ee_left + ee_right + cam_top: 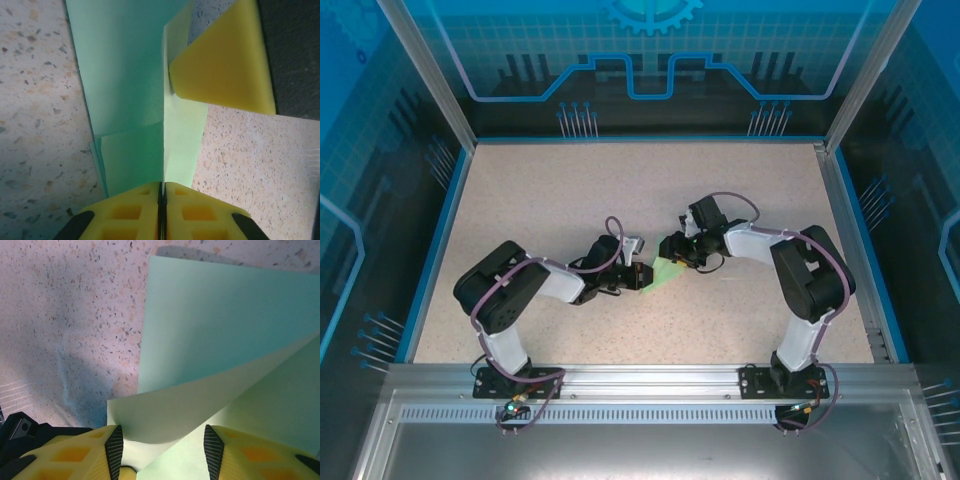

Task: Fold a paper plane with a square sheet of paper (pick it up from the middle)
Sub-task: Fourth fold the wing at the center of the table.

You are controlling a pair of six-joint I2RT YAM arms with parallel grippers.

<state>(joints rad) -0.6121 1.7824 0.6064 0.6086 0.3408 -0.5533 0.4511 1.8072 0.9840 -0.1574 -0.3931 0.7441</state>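
The green paper [663,272] sits mid-counter, partly folded, caught between the two arms. Up close on the left wrist view, the paper [130,100] shows a crease running straight down into the left tool [162,186], and that tool is clamped tight on the paper's edge, fingers pressed together. From above, the left tool [638,275] meets the paper from the left and the right tool [672,252] from the upper right. The right tool [160,440] is about half open, a curled flap of paper [225,330] lying between its fingers above the speckled counter [570,190].
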